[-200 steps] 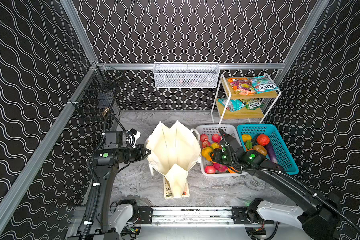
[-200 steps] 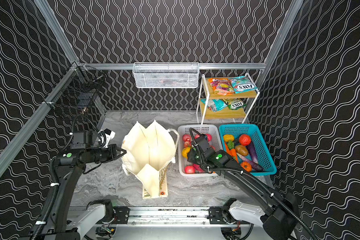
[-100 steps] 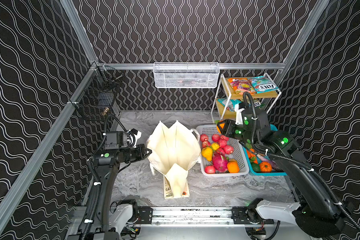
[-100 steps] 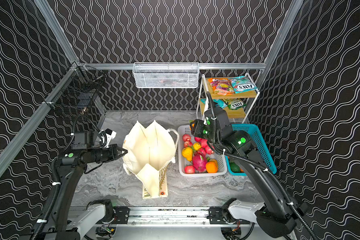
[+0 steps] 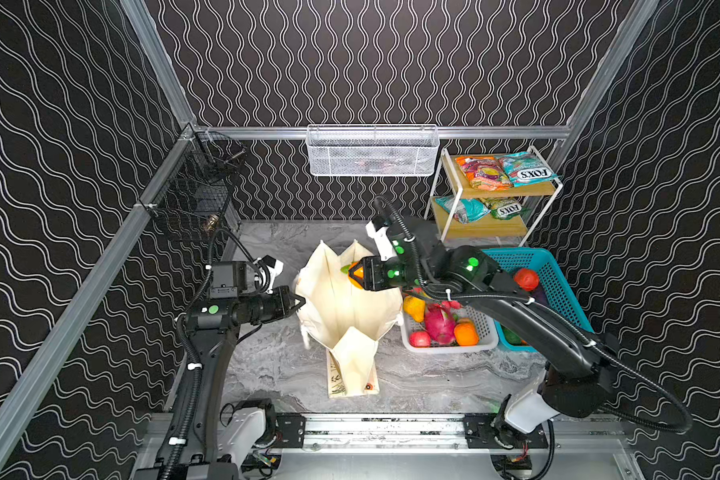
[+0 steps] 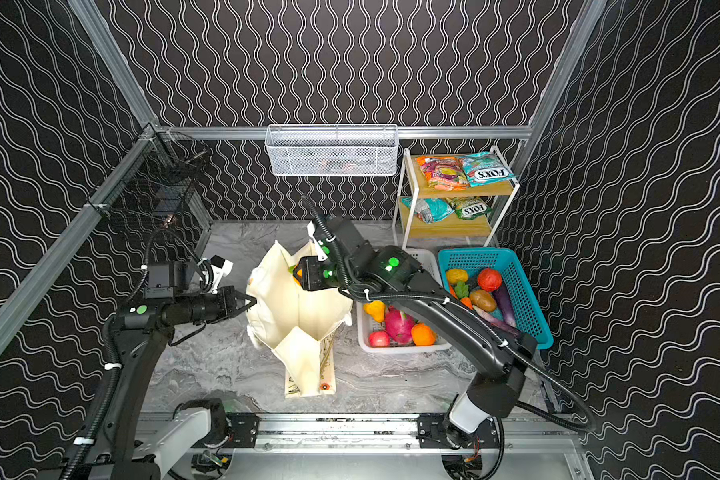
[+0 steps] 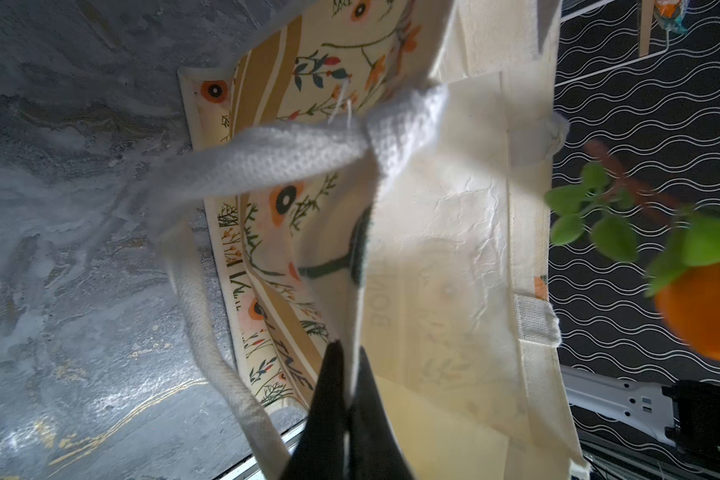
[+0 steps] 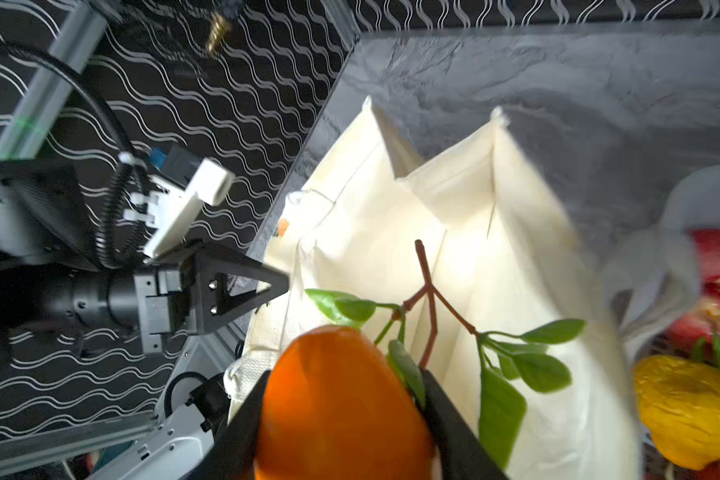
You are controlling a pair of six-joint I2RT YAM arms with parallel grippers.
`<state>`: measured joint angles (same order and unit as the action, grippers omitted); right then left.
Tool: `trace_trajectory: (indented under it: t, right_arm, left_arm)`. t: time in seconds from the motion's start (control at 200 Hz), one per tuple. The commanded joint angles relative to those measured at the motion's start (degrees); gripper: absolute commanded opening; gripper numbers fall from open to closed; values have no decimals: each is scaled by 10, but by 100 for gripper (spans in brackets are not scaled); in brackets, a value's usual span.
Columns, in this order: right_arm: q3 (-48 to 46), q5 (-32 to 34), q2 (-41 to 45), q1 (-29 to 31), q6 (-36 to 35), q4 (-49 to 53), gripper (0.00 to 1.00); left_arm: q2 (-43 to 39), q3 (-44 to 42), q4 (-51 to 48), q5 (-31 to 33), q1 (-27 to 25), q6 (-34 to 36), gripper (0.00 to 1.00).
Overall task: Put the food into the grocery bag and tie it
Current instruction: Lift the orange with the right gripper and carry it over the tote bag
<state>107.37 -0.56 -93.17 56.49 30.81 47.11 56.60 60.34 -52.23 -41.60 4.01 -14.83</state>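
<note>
Black wavy-lined walls enclose a grey marbled tabletop point(image 5: 267, 365); at centre-left of both top views the left gripper point(image 5: 298, 302) is pressed together on the rim of the open grocery bag point(image 5: 350, 320), which stands mid-frame. Just right, the right gripper point(image 5: 357, 275) pinches a leafy orange point(image 8: 337, 407) over the bag's mouth, and no food shows inside, so I judge packing barely begun. Fruit in the white basket point(image 5: 449, 348), vegetables in the teal basket point(image 5: 558, 286) and the upper-right FOX'S packets point(image 5: 526, 170) remain, and the tying.

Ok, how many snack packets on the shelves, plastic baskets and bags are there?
Snack packets: 4
Plastic baskets: 2
Bag: 1
Total: 7
</note>
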Motion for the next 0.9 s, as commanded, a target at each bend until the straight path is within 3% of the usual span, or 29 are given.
trace_trajectory:
  t: [0.0, 0.29, 0.606, 0.896]
  right_arm:
    - [-24, -21, -21, 10, 3, -31, 44]
    - [-70, 0, -87, 13, -4, -50, 45]
    - [-37, 32, -192, 12, -49, -35, 46]
    - [-82, 50, -208, 12, -57, -46, 46]
  left_arm:
    - [3, 7, 8, -18, -1, 4, 0]
    - [1, 3, 19, -26, -4, -1, 0]
    - [2, 6, 17, -25, -5, 2, 0]
    - [1, 4, 19, -20, -5, 2, 0]
